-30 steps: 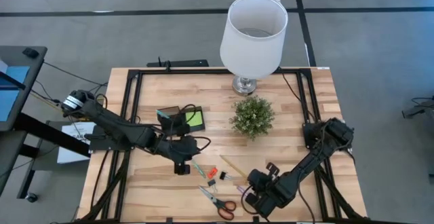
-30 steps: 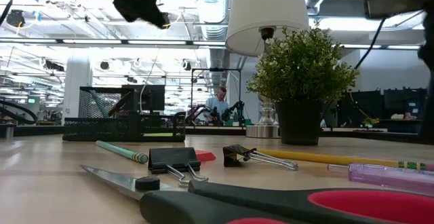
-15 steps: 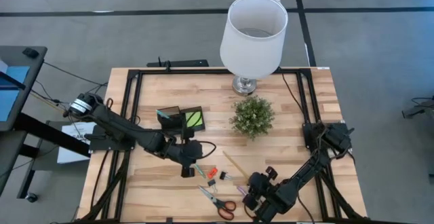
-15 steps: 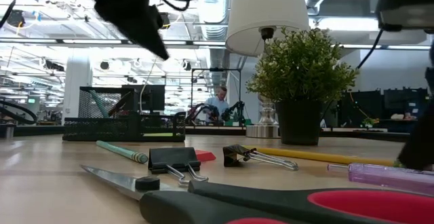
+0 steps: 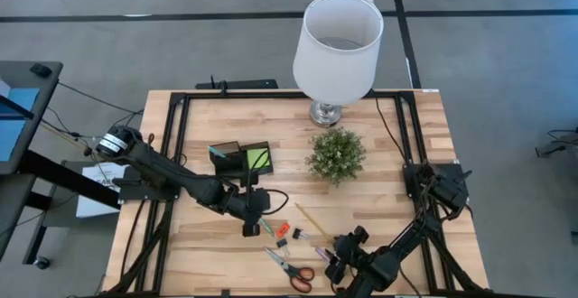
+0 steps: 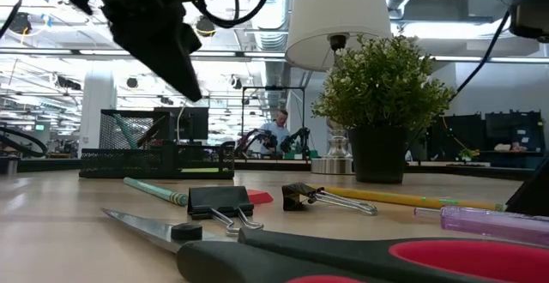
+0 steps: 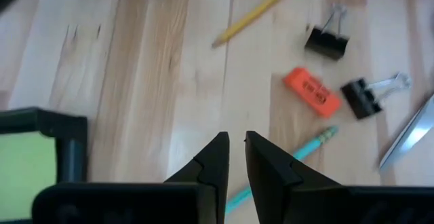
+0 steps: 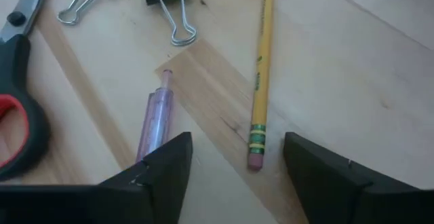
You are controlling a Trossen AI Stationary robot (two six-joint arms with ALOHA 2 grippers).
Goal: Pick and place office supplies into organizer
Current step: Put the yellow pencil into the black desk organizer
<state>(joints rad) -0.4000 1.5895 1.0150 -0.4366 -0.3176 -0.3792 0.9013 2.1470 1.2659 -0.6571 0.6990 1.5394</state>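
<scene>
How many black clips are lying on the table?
2. One binder clip lies near the yellow pencil; the other binder clip lies beside the orange eraser, near the scissors. More could be hidden under the arms.

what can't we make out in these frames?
- Organizer, low view: mesh walls hide its contents.
- Scissors, low view: handles cut by the bottom edge.
- Teal pen, left wrist view: lower end hidden behind the left gripper.
- Pink pen, right wrist view: end behind the right gripper.
</scene>
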